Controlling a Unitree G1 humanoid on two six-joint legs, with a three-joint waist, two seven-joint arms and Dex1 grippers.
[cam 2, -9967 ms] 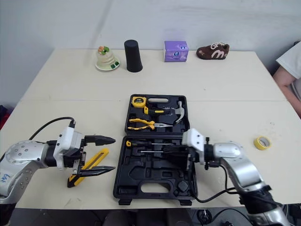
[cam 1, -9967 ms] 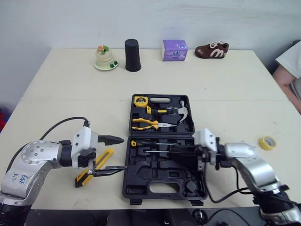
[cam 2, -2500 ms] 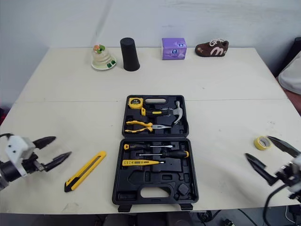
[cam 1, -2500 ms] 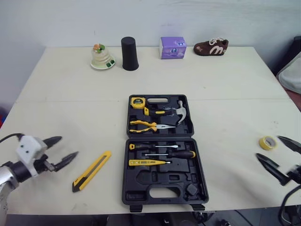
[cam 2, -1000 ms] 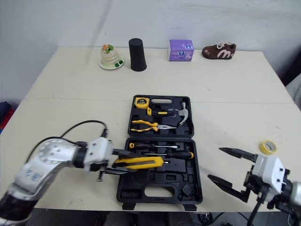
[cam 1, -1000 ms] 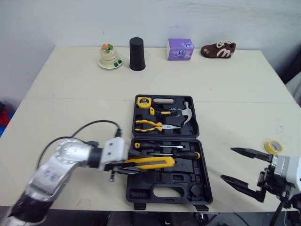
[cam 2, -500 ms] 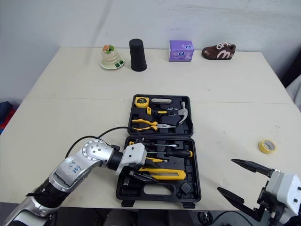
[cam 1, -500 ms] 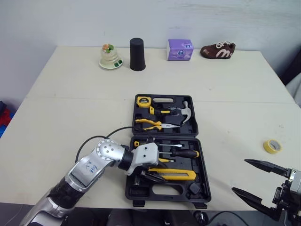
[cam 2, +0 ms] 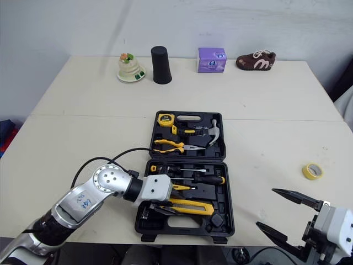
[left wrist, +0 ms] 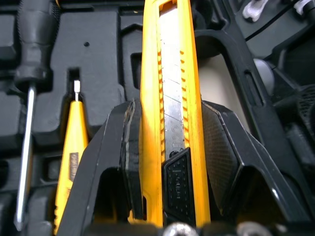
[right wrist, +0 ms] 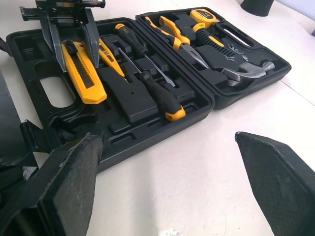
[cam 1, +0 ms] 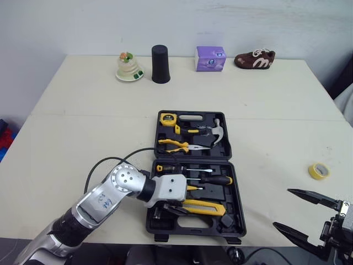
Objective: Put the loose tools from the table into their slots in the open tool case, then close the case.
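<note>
The black tool case (cam 1: 240, 212) lies open in the middle of the table. Its far half holds a tape measure (cam 1: 165, 117), pliers (cam 1: 174, 145) and a hammer (cam 1: 216, 131). Two screwdrivers (cam 1: 212, 180) and a yellow tester pen (left wrist: 71, 147) sit in the near half. My left gripper (cam 1: 179, 208) is shut on the yellow utility knife (cam 1: 204, 207), low over the near half beside the handle cutout. The fingers (left wrist: 128, 142) clamp the knife's (left wrist: 170, 59) slider end. My right gripper (cam 1: 282, 208) stands open and empty by the table's near right edge.
A yellow tape roll (cam 1: 318, 170) lies on the table to the right of the case. Along the far edge stand a small ornament dish (cam 1: 127, 67), a black cup (cam 1: 160, 56), a purple box (cam 1: 210, 58) and a brown shoe (cam 1: 255, 59).
My left gripper has carried the knife from the table left of the case to low over its near half. The right gripper has moved well to the right, away from the case.
</note>
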